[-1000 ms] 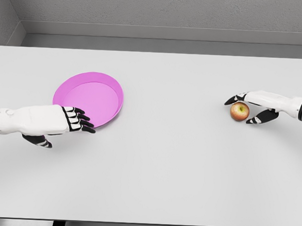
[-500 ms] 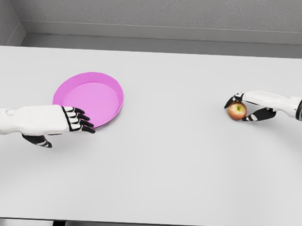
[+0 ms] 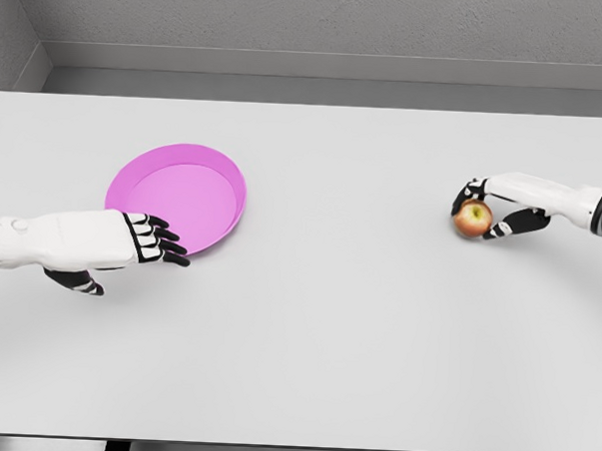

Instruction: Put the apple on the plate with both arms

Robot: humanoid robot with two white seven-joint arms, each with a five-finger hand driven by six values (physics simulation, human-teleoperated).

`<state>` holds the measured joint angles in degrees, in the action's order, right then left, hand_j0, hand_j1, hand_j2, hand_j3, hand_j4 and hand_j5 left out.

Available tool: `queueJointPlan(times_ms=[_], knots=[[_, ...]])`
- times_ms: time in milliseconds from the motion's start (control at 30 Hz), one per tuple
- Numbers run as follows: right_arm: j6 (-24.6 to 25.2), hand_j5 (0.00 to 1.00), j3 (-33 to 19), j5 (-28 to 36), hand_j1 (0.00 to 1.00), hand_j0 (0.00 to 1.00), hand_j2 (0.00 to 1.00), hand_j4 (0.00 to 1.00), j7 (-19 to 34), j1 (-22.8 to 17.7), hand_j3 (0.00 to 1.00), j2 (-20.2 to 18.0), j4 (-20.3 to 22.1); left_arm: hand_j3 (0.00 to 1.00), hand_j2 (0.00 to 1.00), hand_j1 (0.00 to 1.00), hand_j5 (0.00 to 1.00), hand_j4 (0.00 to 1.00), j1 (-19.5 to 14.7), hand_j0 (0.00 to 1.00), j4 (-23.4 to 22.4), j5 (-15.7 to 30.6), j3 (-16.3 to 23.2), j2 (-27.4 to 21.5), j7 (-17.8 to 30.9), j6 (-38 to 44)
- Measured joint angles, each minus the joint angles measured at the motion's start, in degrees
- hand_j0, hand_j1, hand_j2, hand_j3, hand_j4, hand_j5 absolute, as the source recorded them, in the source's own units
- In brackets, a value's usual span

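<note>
White table (image 3: 337,327) fills your view; at right of centre you see the apple (image 3: 473,219) clasped by your right hand (image 3: 494,206). Far left, your left hand (image 3: 130,243) rests unclenched beside the pink plate (image 3: 174,195).

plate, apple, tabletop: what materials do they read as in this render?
Plate: likely matte plastic, since it is uniformly magenta with no glare.
Apple: real-fruit look, red-yellow mottled skin with a faint sheen.
Tabletop: smooth pale grey, matte, possibly laminate or painted; no grain visible, so this is uncertain.
</note>
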<state>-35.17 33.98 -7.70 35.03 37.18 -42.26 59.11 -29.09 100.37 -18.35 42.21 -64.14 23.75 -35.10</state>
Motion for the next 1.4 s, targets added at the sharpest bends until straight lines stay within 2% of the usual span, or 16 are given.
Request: queueJointPlan(times_ms=[67,167,433,667,833,867,900,933,967,1233,1300,1333,1400], knots=[[0.00,0.47,0.04,0.68,0.47,0.47,0.47,0.47,0.00,0.00,0.47,0.02,0.77,1.00,1.00,1.00,1.00,1.00,0.00,1.00,0.00,0.00,0.00,0.01,0.00,0.00],[0.01,0.47,1.51,1.30,0.47,0.47,0.47,0.47,-0.01,0.17,0.47,0.58,5.47,1.00,1.00,1.00,1.00,1.00,0.00,1.00,0.00,0.00,-0.01,0.00,0.00,0.00],[-0.03,0.48,7.08,1.67,0.48,0.48,0.48,0.48,0.02,2.02,0.48,6.23,15.75,1.00,1.00,1.00,1.00,1.00,0.00,1.00,0.00,0.00,0.01,-0.02,0.00,0.00],[-0.06,0.48,11.90,1.36,0.48,0.48,0.48,0.48,0.04,2.02,0.48,6.81,22.91,1.00,1.00,1.00,1.00,1.00,0.00,1.00,0.00,0.00,-0.01,0.01,0.00,0.00],[-0.03,0.51,12.96,1.35,0.51,0.51,0.51,0.51,0.02,2.02,0.51,6.88,24.20,1.00,1.00,1.00,1.00,1.00,0.00,1.00,0.01,0.00,0.00,-0.02,0.00,0.00],[-0.02,0.63,13.00,1.35,0.63,0.63,0.63,0.63,0.02,2.11,0.63,6.90,24.22,1.00,1.00,1.00,1.00,1.00,0.00,1.00,0.01,0.00,0.00,-0.02,0.00,0.00],[-0.02,0.69,13.02,1.34,0.69,0.69,0.69,0.69,0.01,2.11,0.69,6.91,24.23,1.00,1.00,1.00,1.00,1.00,0.00,1.00,0.01,0.00,0.00,-0.02,0.00,0.00],[-0.01,0.92,13.04,1.32,0.92,0.92,0.92,0.92,0.01,2.11,0.92,6.93,24.25,1.00,1.00,1.00,1.00,1.00,0.00,1.00,0.01,0.00,-0.01,-0.03,0.00,0.00],[-0.01,1.00,13.05,1.31,1.00,1.00,1.00,1.00,0.00,2.11,1.00,6.93,24.28,1.00,1.00,1.00,1.00,1.00,0.00,1.00,0.02,0.00,0.00,-0.01,0.00,0.00],[0.00,1.00,11.64,1.46,1.00,1.00,1.00,1.00,0.00,2.64,1.00,5.96,24.44,1.00,1.00,1.00,1.00,1.00,0.00,1.00,0.04,0.00,0.02,0.00,0.00,0.00],[-0.01,1.00,9.01,1.62,1.00,1.00,1.00,1.00,0.00,2.46,1.00,4.08,24.02,1.00,1.00,1.00,1.00,1.00,-1.91,1.00,0.10,0.08,0.21,0.67,0.16,0.02],[-0.01,1.00,7.10,1.69,1.00,1.00,1.00,1.00,0.00,2.29,1.00,2.75,23.37,1.00,1.00,1.00,1.00,1.00,-4.04,1.00,0.14,0.09,0.49,1.42,0.58,0.02],[-0.01,1.00,2.78,1.96,1.00,1.00,1.00,1.00,0.00,1.67,1.00,-0.08,21.00,1.00,1.00,1.00,1.00,1.00,-6.50,1.00,0.21,0.20,0.90,3.31,1.17,0.02]])
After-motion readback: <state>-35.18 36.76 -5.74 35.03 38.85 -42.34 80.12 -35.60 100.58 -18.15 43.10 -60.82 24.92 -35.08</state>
